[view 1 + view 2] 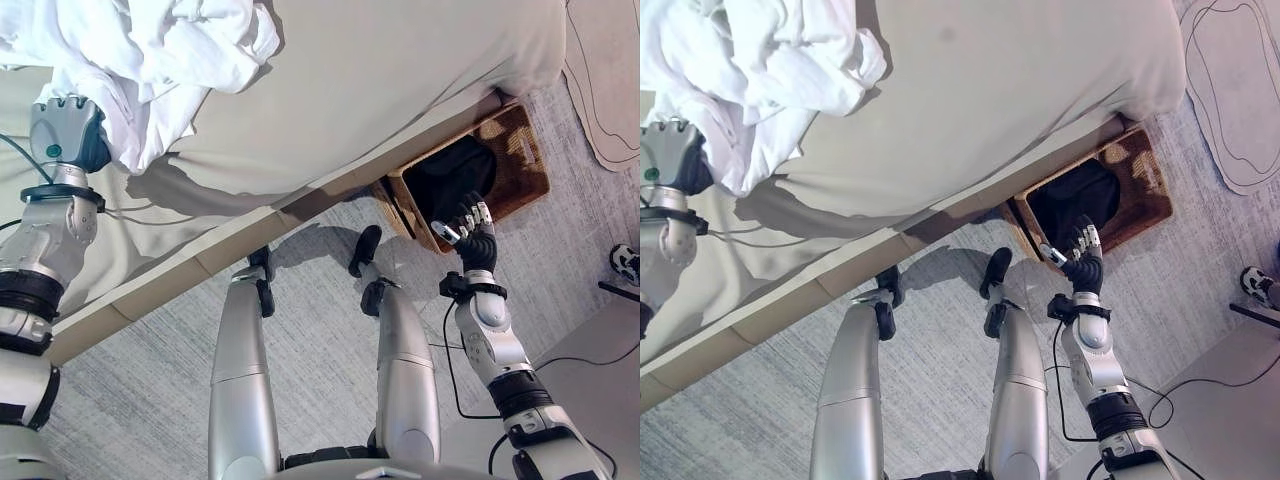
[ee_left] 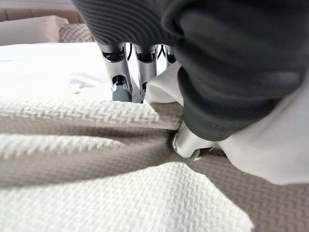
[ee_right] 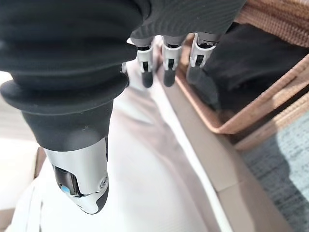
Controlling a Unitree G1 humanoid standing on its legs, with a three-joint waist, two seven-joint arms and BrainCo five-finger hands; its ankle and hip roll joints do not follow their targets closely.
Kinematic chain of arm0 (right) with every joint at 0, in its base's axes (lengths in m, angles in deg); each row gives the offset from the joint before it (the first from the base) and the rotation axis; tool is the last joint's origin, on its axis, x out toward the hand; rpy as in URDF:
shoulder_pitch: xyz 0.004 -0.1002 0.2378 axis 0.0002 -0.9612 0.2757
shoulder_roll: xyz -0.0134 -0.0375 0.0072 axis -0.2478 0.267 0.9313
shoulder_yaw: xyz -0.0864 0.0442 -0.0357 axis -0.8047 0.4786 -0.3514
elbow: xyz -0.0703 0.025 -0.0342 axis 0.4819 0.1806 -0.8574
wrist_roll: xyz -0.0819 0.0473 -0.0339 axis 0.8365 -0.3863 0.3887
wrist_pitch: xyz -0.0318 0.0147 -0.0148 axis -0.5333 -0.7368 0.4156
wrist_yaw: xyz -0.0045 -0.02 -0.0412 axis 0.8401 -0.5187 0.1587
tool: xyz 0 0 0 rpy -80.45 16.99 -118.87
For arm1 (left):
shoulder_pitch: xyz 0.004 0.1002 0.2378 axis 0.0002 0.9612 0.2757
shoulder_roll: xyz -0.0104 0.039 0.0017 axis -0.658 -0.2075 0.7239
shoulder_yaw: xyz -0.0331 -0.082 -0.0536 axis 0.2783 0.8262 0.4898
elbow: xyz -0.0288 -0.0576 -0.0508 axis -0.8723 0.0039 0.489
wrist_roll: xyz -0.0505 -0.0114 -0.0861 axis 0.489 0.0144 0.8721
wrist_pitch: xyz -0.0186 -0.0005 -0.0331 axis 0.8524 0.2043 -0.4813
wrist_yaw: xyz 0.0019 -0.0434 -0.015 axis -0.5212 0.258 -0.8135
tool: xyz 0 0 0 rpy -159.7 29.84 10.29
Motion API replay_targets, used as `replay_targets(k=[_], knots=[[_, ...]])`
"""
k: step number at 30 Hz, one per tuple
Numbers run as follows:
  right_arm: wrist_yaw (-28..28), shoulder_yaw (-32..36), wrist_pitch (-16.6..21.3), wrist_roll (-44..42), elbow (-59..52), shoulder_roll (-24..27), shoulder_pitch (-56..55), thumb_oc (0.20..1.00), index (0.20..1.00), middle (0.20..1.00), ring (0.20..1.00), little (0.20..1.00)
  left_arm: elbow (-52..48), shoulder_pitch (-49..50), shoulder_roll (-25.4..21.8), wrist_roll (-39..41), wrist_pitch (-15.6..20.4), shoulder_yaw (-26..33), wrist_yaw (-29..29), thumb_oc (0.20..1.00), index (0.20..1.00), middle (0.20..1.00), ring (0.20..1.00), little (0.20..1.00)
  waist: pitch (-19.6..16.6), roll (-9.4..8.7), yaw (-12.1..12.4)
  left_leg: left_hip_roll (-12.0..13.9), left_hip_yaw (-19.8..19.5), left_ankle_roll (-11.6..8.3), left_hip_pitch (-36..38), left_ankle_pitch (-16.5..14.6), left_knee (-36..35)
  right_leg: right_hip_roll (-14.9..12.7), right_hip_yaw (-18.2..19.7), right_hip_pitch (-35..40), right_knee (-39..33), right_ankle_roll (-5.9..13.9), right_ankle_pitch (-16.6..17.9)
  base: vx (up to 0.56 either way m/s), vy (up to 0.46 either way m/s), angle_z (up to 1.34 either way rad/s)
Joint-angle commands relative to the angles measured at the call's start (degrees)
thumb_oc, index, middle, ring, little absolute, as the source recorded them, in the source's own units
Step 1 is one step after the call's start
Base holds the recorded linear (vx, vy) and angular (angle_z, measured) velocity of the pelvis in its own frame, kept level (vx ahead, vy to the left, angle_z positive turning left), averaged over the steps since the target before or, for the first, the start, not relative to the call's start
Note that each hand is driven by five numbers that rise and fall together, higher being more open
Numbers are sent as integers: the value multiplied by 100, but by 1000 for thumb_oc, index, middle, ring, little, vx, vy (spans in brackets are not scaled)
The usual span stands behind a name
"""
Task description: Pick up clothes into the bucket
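Observation:
A heap of white clothes (image 1: 150, 50) lies on the beige bed (image 1: 400, 80) at the far left. My left hand (image 1: 65, 130) is at the heap's near edge; in the left wrist view its fingers (image 2: 120, 82) slant down onto the bed cover, with white cloth (image 2: 270, 145) beside the thumb (image 2: 190, 145). A wicker basket (image 1: 535, 175) stands on the floor by the bed's corner, a black garment (image 1: 455, 175) inside it. My right hand (image 1: 475, 240) hovers open by the basket's near rim, holding nothing; its fingers (image 3: 166, 63) are straight.
The bed's edge (image 1: 250, 235) runs diagonally past me and the basket. A pale rug (image 1: 610, 80) lies on the grey carpet beyond the basket. A shoe (image 1: 627, 262) shows at the right edge.

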Motion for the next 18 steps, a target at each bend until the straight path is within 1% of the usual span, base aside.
replay_targets(k=[1, 3, 6, 7, 10, 11, 14, 15, 16, 17, 18], knots=[[27, 246, 213, -45, -188, 216, -292, 1000, 1000, 1000, 1000, 1000, -288, 262, 712, 66, 465, 210, 22, 200, 200, 200, 200, 200, -442, 446, -82, 67, -357, -275, 236, 141, -388, -294, 128, 345, 205, 612, -79, 0, 0, 0], [-11, 295, 179, -25, -143, 184, -343, 1000, 1000, 1000, 1000, 1000, -371, 544, 944, 272, 559, 442, 57, 200, 200, 200, 200, 200, -480, 468, -41, 31, -349, -291, 569, 215, -635, -300, 92, 677, -11, 627, -10, 14, -16, 1], [-12, 314, 161, -29, -140, 174, -374, 1000, 1000, 1000, 1000, 1000, -397, 662, 1033, 342, 586, 542, 62, 200, 200, 200, 200, 200, -493, 475, -37, 17, -340, -301, 735, 251, -763, -309, 74, 830, -121, 635, 28, 16, -16, -1], [-21, 363, 108, -9, -53, 136, -439, 1000, 1000, 1000, 1000, 1000, -501, 930, 1295, 547, 686, 727, 83, 200, 200, 200, 200, 200, -553, 480, 15, -10, -347, -330, 1045, 329, -1012, -331, 30, 1160, -342, 665, 97, 58, -59, 1], [-35, 386, 16, 93, 70, 117, -555, 1000, 1000, 1000, 1000, 1000, -769, 1374, 1631, 786, 840, 971, 69, 200, 200, 200, 200, 200, -592, 493, 67, -52, -365, -359, 1601, 431, -1392, -353, -66, 1737, -670, 674, 176, 79, -51, 11], [-45, 393, -32, 129, 124, 109, -590, 1000, 1000, 1000, 1000, 1000, -1022, 1590, 1843, 985, 958, 1093, 10, 200, 200, 200, 200, 200, -615, 503, 102, -59, -382, -383, 1826, 478, -1553, -370, -114, 1993, -822, 693, 218, 85, -58, 8], [-22, 440, -154, 271, 220, 89, -729, 1000, 1000, 1000, 1000, 1000, -1521, 2010, 2059, 1141, 1158, 1255, -100, 200, 200, 200, 200, 200, -676, 522, 170, -70, -394, -415, 2323, 548, -1887, -359, -207, 2521, -1150, 717, 292, 89, -57, 5], [-1, 459, -192, 325, 252, 93, -773, 1000, 1000, 1000, 1000, 1000, -1822, 2208, 2128, 1180, 1229, 1314, -183, 200, 200, 200, 200, 200, -696, 525, 187, -79, -406, -426, 2513, 599, -2031, -350, -260, 2745, -1307, 731, 345, -3, -52, 8], [-1, 469, -231, 417, 276, 104, -797, 1000, 1000, 1000, 1000, 1000, -2022, 2331, 2185, 1234, 1301, 1334, -269, 200, 200, 200, 200, 200, -694, 520, 210, -102, -372, -393, 2577, 778, -2131, -378, -331, 2843, -1438, 678, 495, 39, -86, 15], [-19, 474, -334, 730, 279, 148, -825, 1000, 1000, 1000, 1000, 1000, -2539, 2597, 2296, 1364, 1475, 1369, -523, 200, 200, 200, 200, 200, -775, 541, 259, -88, -374, -438, 2937, 882, -2425, -332, -405, 3209, -1724, 712, 566, 40, -73, 17], [-17, 467, -366, 846, 284, 165, -840, 1000, 1000, 1000, 1000, 1000, -2705, 2705, 2320, 1436, 1532, 1389, -621, 200, 200, 200, 200, 200, -816, 561, 270, -84, -371, -455, 3107, 920, -2550, -304, -431, 3371, -1843, 716, 586, 104, -65, 16]])
